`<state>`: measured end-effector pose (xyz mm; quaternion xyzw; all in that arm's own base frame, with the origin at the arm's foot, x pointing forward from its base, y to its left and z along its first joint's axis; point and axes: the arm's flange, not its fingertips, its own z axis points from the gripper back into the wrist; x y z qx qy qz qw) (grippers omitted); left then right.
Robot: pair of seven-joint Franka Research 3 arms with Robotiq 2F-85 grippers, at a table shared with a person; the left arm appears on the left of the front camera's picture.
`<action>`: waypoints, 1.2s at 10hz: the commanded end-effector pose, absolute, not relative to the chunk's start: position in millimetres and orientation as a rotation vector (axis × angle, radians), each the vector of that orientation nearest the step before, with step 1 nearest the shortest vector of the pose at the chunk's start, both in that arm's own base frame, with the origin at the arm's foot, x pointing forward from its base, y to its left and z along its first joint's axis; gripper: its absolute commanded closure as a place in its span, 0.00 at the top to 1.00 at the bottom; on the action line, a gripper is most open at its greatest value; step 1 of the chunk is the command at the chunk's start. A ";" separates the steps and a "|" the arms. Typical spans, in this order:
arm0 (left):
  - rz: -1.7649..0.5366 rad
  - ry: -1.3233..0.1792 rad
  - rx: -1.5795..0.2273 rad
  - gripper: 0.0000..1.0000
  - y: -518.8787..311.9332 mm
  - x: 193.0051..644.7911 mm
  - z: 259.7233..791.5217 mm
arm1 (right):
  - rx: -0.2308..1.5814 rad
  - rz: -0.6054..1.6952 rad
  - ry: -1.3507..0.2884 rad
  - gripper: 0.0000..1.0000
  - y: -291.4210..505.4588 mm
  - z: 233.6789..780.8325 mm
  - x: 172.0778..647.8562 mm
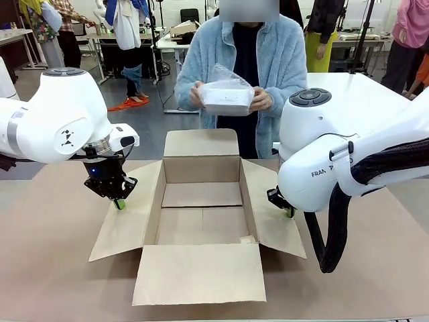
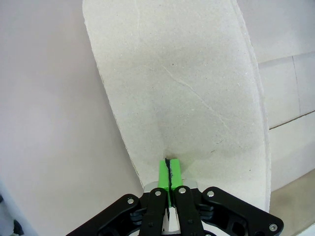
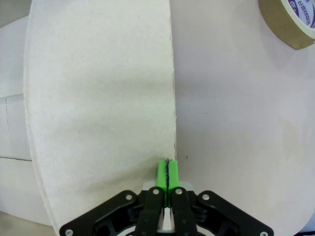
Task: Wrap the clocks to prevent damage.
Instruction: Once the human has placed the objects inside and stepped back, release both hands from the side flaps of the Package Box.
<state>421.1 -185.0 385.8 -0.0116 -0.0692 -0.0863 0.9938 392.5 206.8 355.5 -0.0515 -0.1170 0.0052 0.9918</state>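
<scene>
The brown bench [image 1: 53,268] carries an open cardboard box [image 1: 201,169] at its middle, all four flaps spread outward and nothing visible inside. Across it stands a person, both hands [image 1: 261,100] holding a white bundle [image 1: 226,97] in clear crinkled wrap at chest height, above the far flap and well clear of the box; it is presumably the clock, though its face cannot be made out. The left flap [image 1: 127,215] lies under the left claw [image 1: 119,203], the right flap [image 1: 271,215] under the right claw [image 1: 289,212]. Each claw is clenched on nothing, green pads pressed together, tips down on the cardboard near the flap's outer edge. A roll of tape [image 3: 290,19] sits on the bench beyond the right flap. The wrapping looks about done, and the step in hand seems to be pinning the box open for loading. Next, the bundle needs lowering into the box while both claws hold their press so the flaps do not spring up.
</scene>
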 end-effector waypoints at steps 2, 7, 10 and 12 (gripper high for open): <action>-0.177 -0.141 -0.014 0.01 -183.4 421.7 385.3 | -0.108 0.012 -0.227 0.01 207.9 352.3 392.1; -0.177 -0.141 -0.014 0.01 -183.4 421.7 385.3 | -0.108 0.012 -0.227 0.01 207.9 352.3 392.1; -0.177 -0.141 -0.014 0.01 -183.4 421.7 385.3 | -0.108 0.012 -0.227 0.01 207.9 352.3 392.1; -0.177 -0.141 -0.014 0.01 -183.4 421.7 385.3 | -0.108 0.012 -0.227 0.01 207.9 352.3 392.1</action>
